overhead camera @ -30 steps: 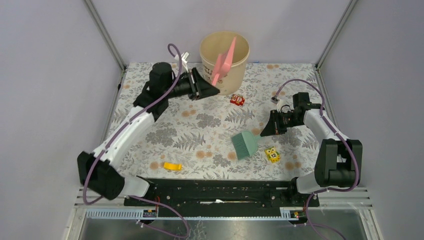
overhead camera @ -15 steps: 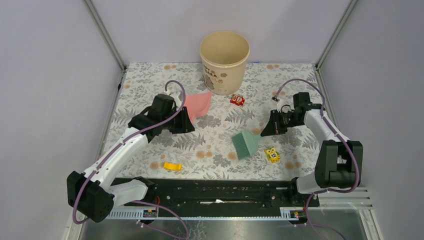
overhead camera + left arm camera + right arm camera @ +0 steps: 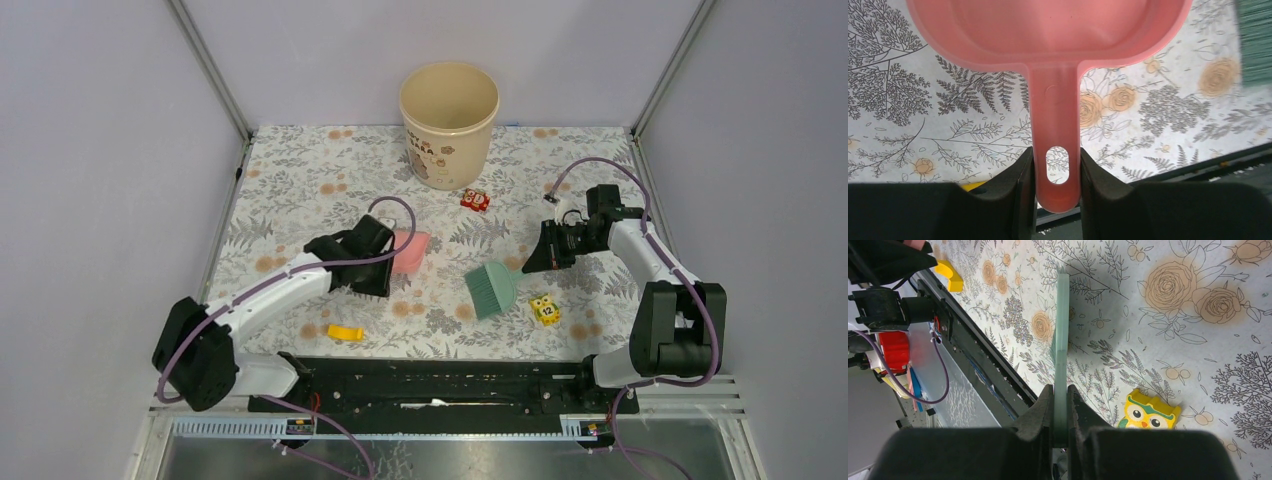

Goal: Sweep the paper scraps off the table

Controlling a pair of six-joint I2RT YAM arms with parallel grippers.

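Observation:
My left gripper [image 3: 385, 262] is shut on the handle of the pink dustpan [image 3: 410, 250], which lies low over the table [image 3: 300, 170] left of centre. In the left wrist view its fingers clamp the handle [image 3: 1055, 150] on both sides, and the pan [image 3: 1048, 30] looks empty. My right gripper [image 3: 540, 258] is shut on the thin handle of the green brush [image 3: 490, 288], whose bristles rest on the cloth. In the right wrist view the handle [image 3: 1062, 340] shows edge-on between the jaws. I see no paper scraps in any view.
A beige bucket [image 3: 449, 110] stands at the back centre with a red cube [image 3: 475, 200] in front of it. A yellow owl cube [image 3: 544, 310] sits just right of the brush. A flat yellow piece [image 3: 345, 332] lies near the front edge.
My left arm has carried the pink dustpan from the bucket's rim down and toward me, to the middle of the table. The right arm and brush have not moved.

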